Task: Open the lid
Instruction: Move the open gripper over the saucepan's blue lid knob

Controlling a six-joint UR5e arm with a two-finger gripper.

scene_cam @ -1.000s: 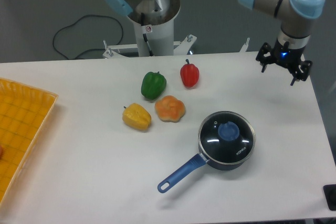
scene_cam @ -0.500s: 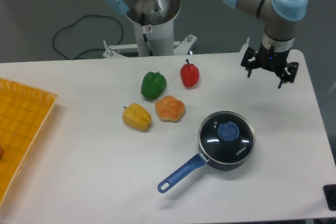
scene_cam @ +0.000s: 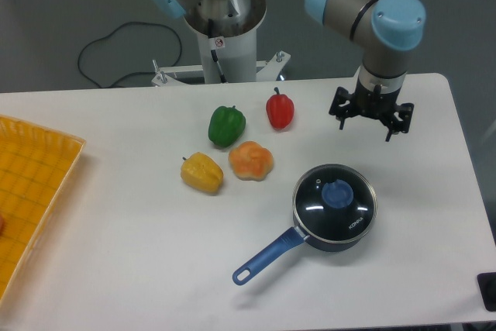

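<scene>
The lid (scene_cam: 335, 201) is round dark glass with a metal rim, a blue centre knob and small white lettering. It sits closed on a dark saucepan with a long blue handle (scene_cam: 267, 256) at the front right of the white table. My gripper (scene_cam: 364, 120) hangs open and empty above the table, behind the lid and a little to its right, well apart from it. Its fingers point down.
A red pepper (scene_cam: 280, 108), a green pepper (scene_cam: 226, 125), an orange pepper (scene_cam: 250, 160) and a yellow pepper (scene_cam: 202, 173) lie left of the gripper and pan. A yellow tray (scene_cam: 31, 191) sits at the left edge. The arm's base (scene_cam: 227, 32) stands behind the table.
My gripper has moved left and slightly forward, from the table's far right edge toward the space behind the saucepan. The lid and peppers have not moved.
</scene>
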